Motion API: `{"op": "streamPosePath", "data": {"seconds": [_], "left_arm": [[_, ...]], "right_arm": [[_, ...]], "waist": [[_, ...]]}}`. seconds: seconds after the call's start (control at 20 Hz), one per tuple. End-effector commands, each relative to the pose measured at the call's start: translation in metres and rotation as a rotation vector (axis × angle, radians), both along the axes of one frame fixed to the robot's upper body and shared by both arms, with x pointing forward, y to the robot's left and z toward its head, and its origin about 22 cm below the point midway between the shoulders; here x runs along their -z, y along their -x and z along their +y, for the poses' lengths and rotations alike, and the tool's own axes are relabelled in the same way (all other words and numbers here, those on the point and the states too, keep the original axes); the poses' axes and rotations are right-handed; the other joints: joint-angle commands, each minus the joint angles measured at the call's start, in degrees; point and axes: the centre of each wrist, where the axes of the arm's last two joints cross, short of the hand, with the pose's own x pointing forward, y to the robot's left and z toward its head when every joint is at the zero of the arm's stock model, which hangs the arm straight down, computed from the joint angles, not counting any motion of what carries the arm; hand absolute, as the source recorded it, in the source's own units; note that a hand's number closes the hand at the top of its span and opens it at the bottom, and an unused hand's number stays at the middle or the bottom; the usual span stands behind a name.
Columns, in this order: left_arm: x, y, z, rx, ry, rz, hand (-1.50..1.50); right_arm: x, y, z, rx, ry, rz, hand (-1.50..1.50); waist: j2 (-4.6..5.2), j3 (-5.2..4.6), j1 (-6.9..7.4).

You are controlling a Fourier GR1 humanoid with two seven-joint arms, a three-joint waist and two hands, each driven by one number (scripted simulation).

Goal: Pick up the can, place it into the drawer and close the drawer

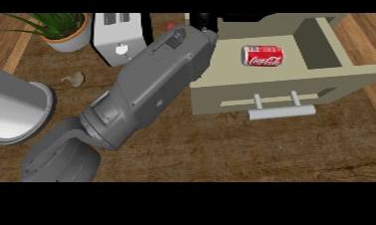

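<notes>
Nearest, at lower left, a grey forearm [125, 104] slanting up and to the right across the wooden counter [242, 144], its far end reaching the drawer's left wall. Only a sliver of black hand [203, 20] visible there, at the far left corner of the drawer; fingers hidden, so impossible to tell whether spread or curled, or even which arm. No second hand in view. To the right, the drawer [220, 87] pulled well out, pale handle [281, 111] on the near face. Inside, toward the far side, the can [263, 56]: red with white lettering, silver ends, lying on its side on the drawer floor, touching nothing but that floor. Placing apparently done; closing step at hand. Next move likely calls for clearing the arm off the drawer wall, then pressing the near face or handle straight away toward the far side. Farther left, a white toaster [117, 37] and a potted plant [62, 30].
</notes>
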Motion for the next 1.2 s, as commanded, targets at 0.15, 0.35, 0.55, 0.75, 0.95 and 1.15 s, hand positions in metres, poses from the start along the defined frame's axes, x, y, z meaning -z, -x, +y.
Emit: {"op": "streamPosePath", "data": {"seconds": [0.15,0.35,0.55,0.75,0.95,1.15], "left_arm": [[-0.011,0.003,-0.007,0.015,0.018,-0.063,-1.5],[-0.008,0.003,-0.006,0.013,0.027,-0.081,-1.5],[-0.01,0.005,-0.008,0.008,0.04,-0.047,-1.5],[-0.012,0.005,-0.008,0.013,0.05,-0.024,-1.5],[-0.016,0.009,-0.012,0.038,0.057,-0.02,-1.5],[-0.03,-0.001,0.006,-0.003,0.036,-0.036,-1.5]], "right_arm": [[-0.016,-0.012,0.023,-0.009,0.206,-0.085,-1.5],[-0.022,-0.022,0.043,-0.013,0.332,-0.096,-1.5],[-0.02,-0.052,0.064,0.004,0.404,-0.097,-1.5],[-0.016,-0.077,0.082,-0.01,0.526,-0.098,-1.5],[-0.012,-0.116,0.108,0.032,0.598,-0.108,-1.5],[0.0,-0.145,0.132,0.049,0.687,-0.125,-1.5]], "waist": [[-0.23,-0.04,1.87],[-0.2,-0.04,2.39],[-0.1,-0.06,3.44],[-0.44,-0.08,4.3],[-0.67,-0.11,5.41],[-0.96,-0.13,6.14]]}}
